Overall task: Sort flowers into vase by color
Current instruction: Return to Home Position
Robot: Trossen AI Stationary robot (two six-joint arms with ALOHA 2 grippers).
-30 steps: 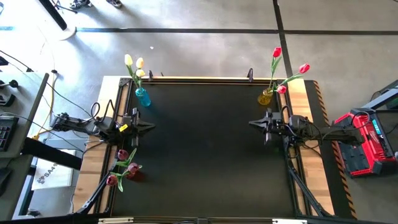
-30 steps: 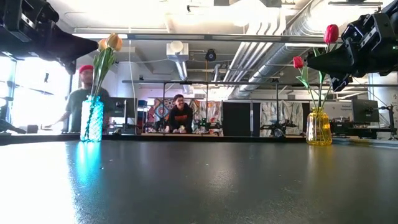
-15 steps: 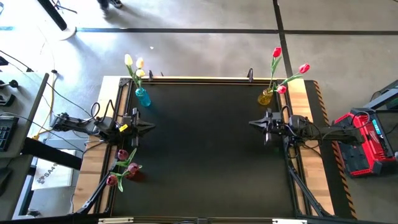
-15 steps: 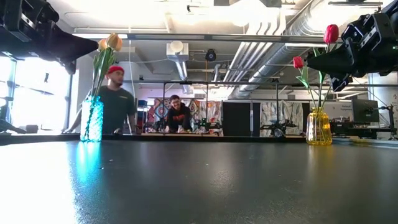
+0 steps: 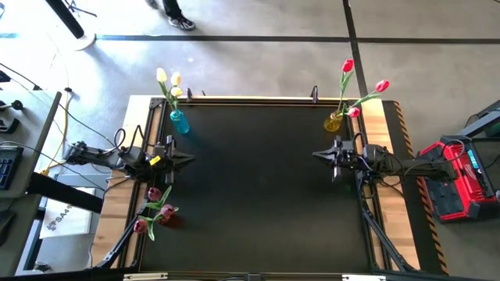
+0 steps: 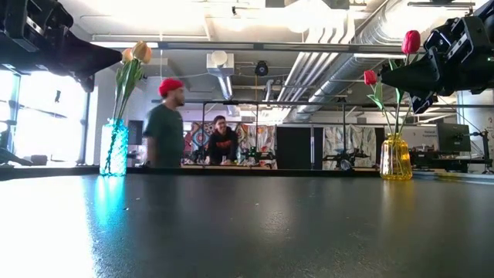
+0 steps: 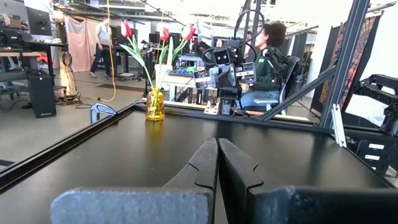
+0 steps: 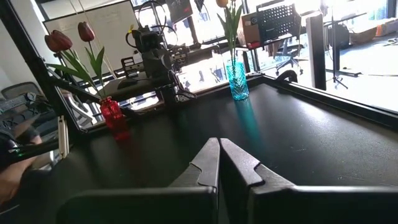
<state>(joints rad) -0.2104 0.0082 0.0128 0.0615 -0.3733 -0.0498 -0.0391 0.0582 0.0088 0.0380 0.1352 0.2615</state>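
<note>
All the flowers stand in vases by their stems. Cream-yellow tulips point(image 5: 162, 76) fill a blue vase point(image 5: 179, 122) at the far left. Red tulips point(image 5: 348, 66) fill a yellow vase point(image 5: 333, 122) at the far right. Dark maroon tulips point(image 5: 166, 210) stand in a red vase point(image 8: 112, 113) at the near left edge. My left gripper point(image 5: 192, 158) hangs level at the left side, shut on nothing, as its wrist view shows point(image 7: 217, 149). My right gripper point(image 5: 315, 154) faces it from the right side, also shut and empty point(image 8: 219, 146).
The black table top point(image 5: 258, 195) lies bare between the two arms. A metal frame rail point(image 5: 250, 99) runs along the far edge. A person in a red cap point(image 6: 166, 127) walks past behind the table, and another person point(image 6: 223, 143) is seated farther back.
Both arms have kept still and the vases and flowers stand as before. The person in the red cap has walked along behind the far edge, from behind the blue vase toward the table's right.
</note>
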